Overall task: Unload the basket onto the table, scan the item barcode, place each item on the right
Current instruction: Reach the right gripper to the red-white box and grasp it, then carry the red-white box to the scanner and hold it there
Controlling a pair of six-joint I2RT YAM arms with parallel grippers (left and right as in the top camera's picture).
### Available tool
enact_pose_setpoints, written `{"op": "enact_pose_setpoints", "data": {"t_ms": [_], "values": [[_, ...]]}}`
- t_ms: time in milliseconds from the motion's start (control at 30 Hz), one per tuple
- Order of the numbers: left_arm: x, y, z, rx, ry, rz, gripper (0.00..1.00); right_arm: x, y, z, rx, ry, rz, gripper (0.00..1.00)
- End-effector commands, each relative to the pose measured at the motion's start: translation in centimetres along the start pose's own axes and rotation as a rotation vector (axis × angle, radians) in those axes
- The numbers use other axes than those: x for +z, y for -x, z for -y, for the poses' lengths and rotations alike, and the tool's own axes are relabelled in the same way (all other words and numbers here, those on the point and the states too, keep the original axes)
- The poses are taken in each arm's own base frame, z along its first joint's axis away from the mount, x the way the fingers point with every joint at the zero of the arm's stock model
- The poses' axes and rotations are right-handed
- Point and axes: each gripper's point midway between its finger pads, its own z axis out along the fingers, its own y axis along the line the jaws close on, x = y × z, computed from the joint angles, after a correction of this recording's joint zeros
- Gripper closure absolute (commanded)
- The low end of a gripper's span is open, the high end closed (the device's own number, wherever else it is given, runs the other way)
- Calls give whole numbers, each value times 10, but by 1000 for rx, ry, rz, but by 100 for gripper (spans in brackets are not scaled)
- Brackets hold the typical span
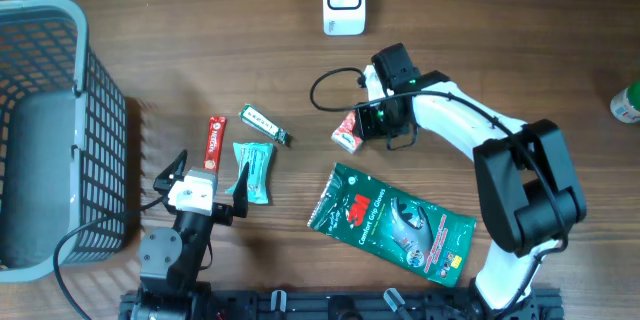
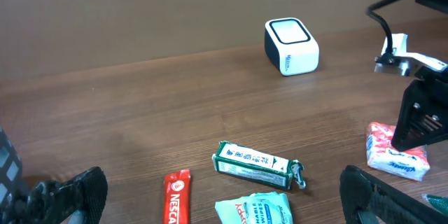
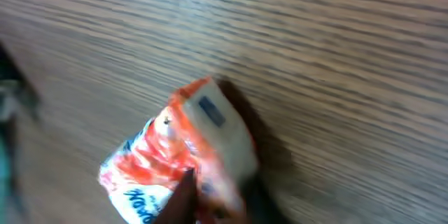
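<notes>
A small red-and-white packet (image 1: pixel 346 133) lies on the wooden table below the white scanner (image 1: pixel 343 0). My right gripper (image 1: pixel 372 125) is at the packet's right end. In the right wrist view, which is blurred, the dark fingers (image 3: pixel 183 199) are pinched on the packet (image 3: pixel 175 154), so the gripper (image 3: pixel 217 196) is shut on it. The left wrist view shows the packet (image 2: pixel 395 152) at the right under the right arm and the scanner (image 2: pixel 291 45) farther back. My left gripper (image 1: pixel 200 175) stands open at the front left, holding nothing (image 2: pixel 220 194).
A green gum box (image 1: pixel 264 125), a red Nescafe stick (image 1: pixel 214 142) and a teal wipes pack (image 1: pixel 253 171) lie by the left gripper. A large green 3M package (image 1: pixel 392 222) lies front right. A grey basket (image 1: pixel 50 20) fills the left edge. A green bottle (image 1: pixel 627 103) stands far right.
</notes>
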Motion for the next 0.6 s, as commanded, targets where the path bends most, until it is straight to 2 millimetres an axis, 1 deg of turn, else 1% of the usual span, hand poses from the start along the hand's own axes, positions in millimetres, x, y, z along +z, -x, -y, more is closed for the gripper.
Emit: {"op": "enact_pose_setpoints", "data": {"t_ms": [0,33,67,100,167,200,233,267,300,333,367,400,467,567], "values": [[0,-1,1,13,-8,4,0,12,-22,2,27,34,-123,96],[0,-1,1,13,-8,4,0,-5,-14,-8,-9,84,-125,96],[0,-1,1,13,-8,4,0,-26,-4,-24,-88,172,-112,96],[0,-1,1,13,-8,4,0,-50,6,-48,-189,314,-69,96],[0,-1,1,13,-8,4,0,-110,25,-97,-386,660,105,96],[0,-1,1,13,-8,4,0,-143,29,-118,-512,846,213,96],[0,-1,1,13,-8,4,0,-173,28,-134,-634,1011,314,96],[0,-1,1,13,-8,4,0,-194,27,-144,-725,1126,390,96],[0,-1,1,13,-8,4,0,-207,25,-149,-773,1205,429,96],[0,-1,1,13,-8,4,0,-210,29,-151,-807,1202,448,96],[0,-1,1,13,-8,4,0,-211,31,-151,-817,1201,452,95],[0,-1,1,13,-8,4,0,-211,31,-155,-875,1197,484,95],[0,-1,1,13,-8,4,0,-212,32,-161,-924,1198,498,95],[0,-1,1,13,-8,4,0,-222,37,-167,-819,1215,407,96]]}}
